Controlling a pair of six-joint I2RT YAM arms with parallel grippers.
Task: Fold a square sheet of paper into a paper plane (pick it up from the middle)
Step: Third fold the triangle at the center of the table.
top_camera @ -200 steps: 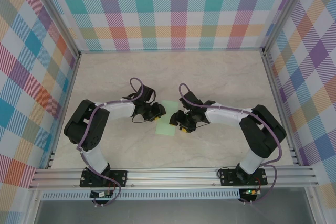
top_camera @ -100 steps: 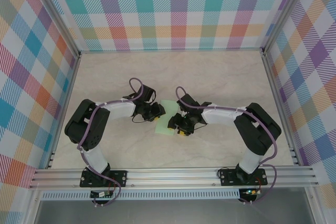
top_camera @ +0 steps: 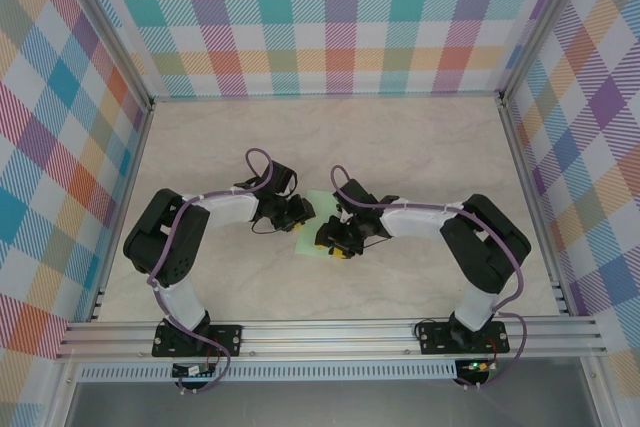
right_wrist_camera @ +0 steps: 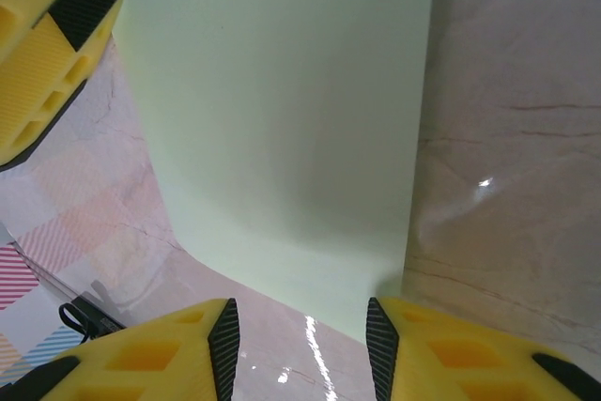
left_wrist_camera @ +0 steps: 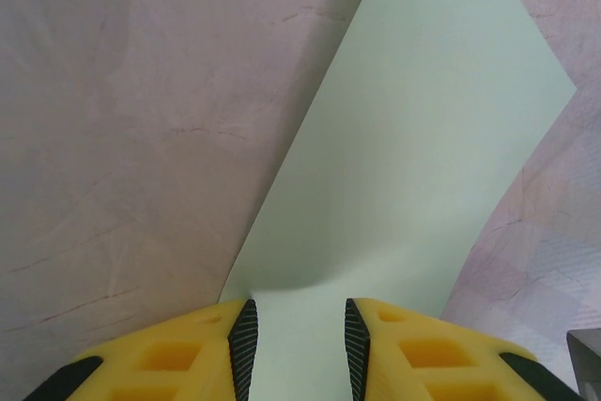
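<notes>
Two pincers, both mine, nose to nose low over the table (top_camera: 420, 147), plaid walls (top_camera: 340, 17) around it.

On my left pincer (left_wrist_camera: 294, 331) the pads are a little apart. The square sheet of paper (left_wrist_camera: 413, 157) runs straight into the gap between them and fills it side to side. The sheet bows up slightly right at the pads, with a shadow arc there. I can't tell if the pads bite it or just straddle it. From the pads the sheet runs away ahead and to the right of this pincer, far corner out front-right. Bare marble-look table lies off to the left side.

My right pincer (right_wrist_camera: 300, 326) is spread, with glossy table showing in the gap between its pads. The sheet's near edge sits just ahead of the tips, across the gap and closest to the right pad; I can't tell if it touches. The sheet stretches on ahead of this pincer. Its right edge is straight, in line with the right pad, and its left edge curves with table showing beside it. Ahead-left of this pincer, one yellow finger (right_wrist_camera: 47, 53) of my left one sits at the sheet's far-left corner.

From above, the sheet is pale green and plain, lying between the two pincer heads and mostly covered by them. One strip shows beyond them, another on the near side of the left one.
</notes>
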